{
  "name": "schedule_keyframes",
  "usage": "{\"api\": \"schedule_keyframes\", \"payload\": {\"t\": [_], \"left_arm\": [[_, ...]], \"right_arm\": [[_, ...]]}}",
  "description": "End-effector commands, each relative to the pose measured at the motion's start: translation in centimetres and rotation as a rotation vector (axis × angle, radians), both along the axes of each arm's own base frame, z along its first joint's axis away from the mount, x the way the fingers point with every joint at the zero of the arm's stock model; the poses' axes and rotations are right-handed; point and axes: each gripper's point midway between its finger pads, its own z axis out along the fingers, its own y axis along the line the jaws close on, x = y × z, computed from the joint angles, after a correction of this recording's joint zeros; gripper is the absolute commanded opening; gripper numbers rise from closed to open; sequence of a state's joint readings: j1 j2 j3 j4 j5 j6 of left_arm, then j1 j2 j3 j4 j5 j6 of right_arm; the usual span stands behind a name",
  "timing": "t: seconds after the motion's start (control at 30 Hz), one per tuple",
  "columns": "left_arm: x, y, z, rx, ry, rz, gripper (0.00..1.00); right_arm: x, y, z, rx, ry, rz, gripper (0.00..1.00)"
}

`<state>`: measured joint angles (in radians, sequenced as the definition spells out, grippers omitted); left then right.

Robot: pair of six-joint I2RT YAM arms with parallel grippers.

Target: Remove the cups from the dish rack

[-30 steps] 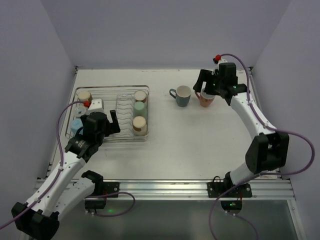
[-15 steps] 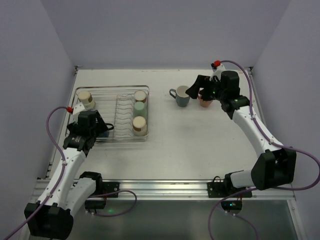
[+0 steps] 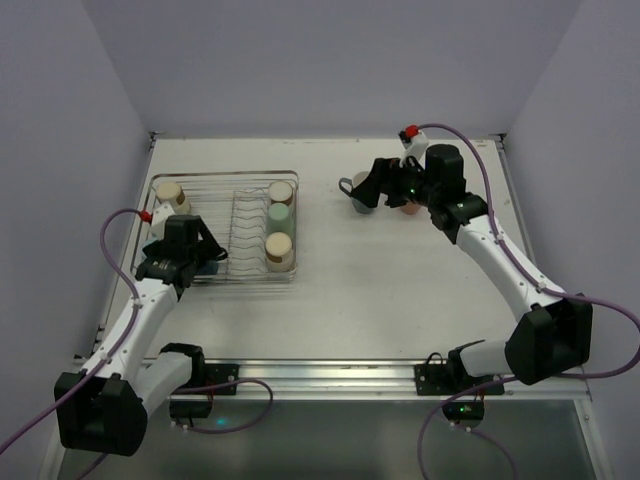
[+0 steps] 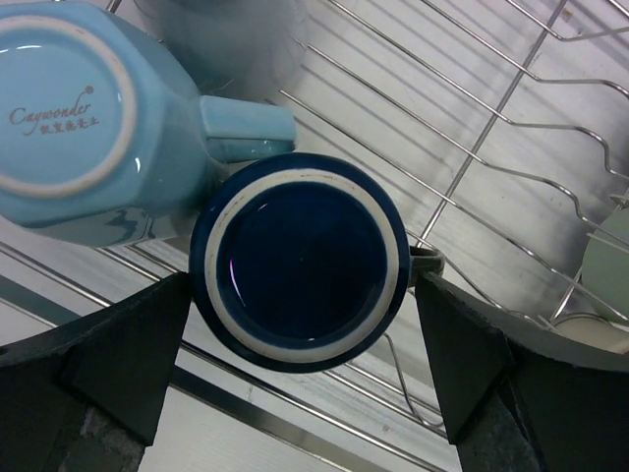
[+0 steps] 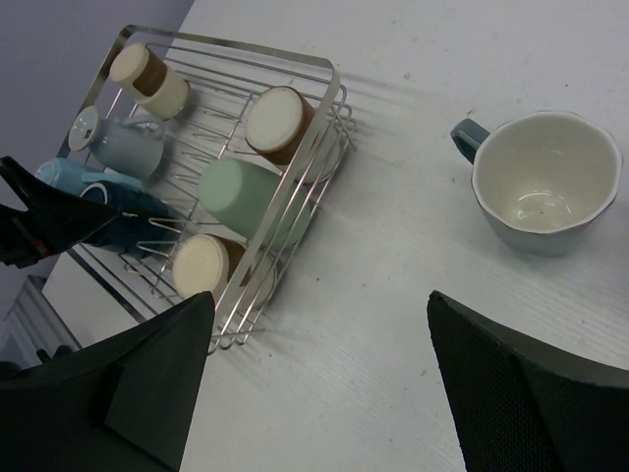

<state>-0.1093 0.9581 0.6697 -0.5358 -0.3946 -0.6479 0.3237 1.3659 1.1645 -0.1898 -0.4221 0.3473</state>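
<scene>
Upturned navy cup (image 4: 300, 261) beside light-blue mug (image 4: 88, 118) — in rack (image 5: 236, 46).

We counted one dish rack (image 5: 201, 113) and seven cups (image 3: 279, 250) in it: three beige tumblers (image 5: 147, 79) (image 5: 280, 123) (image 5: 211, 265), one pale green tumbler (image 5: 246, 197), one pale grey mug (image 5: 123, 147), one light blue mug (image 4: 88, 118) and one navy mug (image 4: 300, 261). Out on the table (image 3: 400, 290) we counted two more mugs, one grey-teal mug (image 5: 545, 182) and one pink mug (image 3: 409, 207) that was mostly hidden. That made nine cups in all, five with handles and four without.
</scene>
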Motion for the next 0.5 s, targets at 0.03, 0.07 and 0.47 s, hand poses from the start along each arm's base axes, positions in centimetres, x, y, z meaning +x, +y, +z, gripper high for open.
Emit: {"api": "schedule_keyframes", "payload": {"t": [0.03, 0.07, 0.47], "left_arm": [[1.7, 0.9, 1.2, -0.013, -0.079, 0.098, 1.00], [1.7, 1.1, 1.1, -0.008, -0.076, 0.113, 1.00], [3.2, 1.3, -0.1, -0.059, -0.138, 0.218, 1.00]], "right_arm": [[-0.3, 0.6, 2.0, 0.014, -0.070, 0.051, 0.92], [-0.5, 0.8, 2.0, 0.017, -0.069, 0.058, 0.92], [-1.5, 3.0, 1.3, 0.018, -0.060, 0.153, 0.94]]}}
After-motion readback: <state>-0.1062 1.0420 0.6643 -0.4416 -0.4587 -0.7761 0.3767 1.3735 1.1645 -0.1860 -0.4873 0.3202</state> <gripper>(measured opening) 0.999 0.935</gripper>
